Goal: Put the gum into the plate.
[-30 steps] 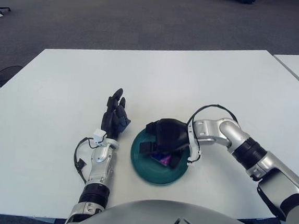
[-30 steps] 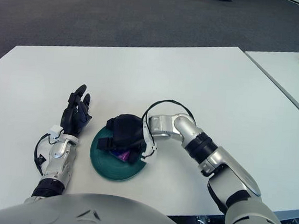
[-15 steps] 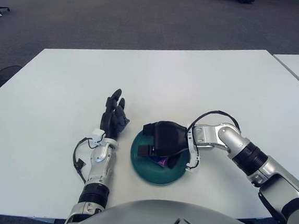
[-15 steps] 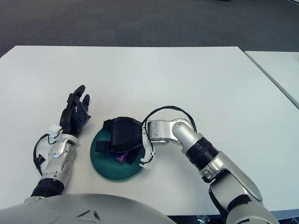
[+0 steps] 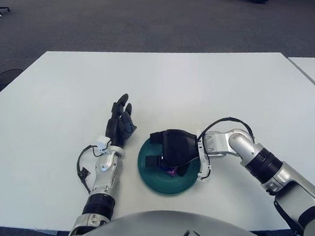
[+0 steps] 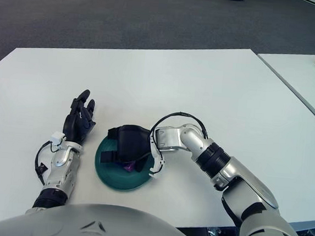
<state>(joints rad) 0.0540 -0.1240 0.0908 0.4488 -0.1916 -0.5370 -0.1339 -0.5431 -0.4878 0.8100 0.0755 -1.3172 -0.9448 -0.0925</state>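
Right hand (image 5: 172, 148) is positioned over the green plate (image 5: 155, 179) on the white table (image 5: 204, 89). Its fingers curl downward around a purple gum pack (image 5: 173, 171), apparently touching it; the actual grip is obscured. Left hand (image 5: 120, 124) shows just left of the plate, fingers extended upward, loosely together, holding nothing.

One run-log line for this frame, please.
right hand: over green plate, purple gum beneath fingers, grip unclear | left hand: open, left of plate
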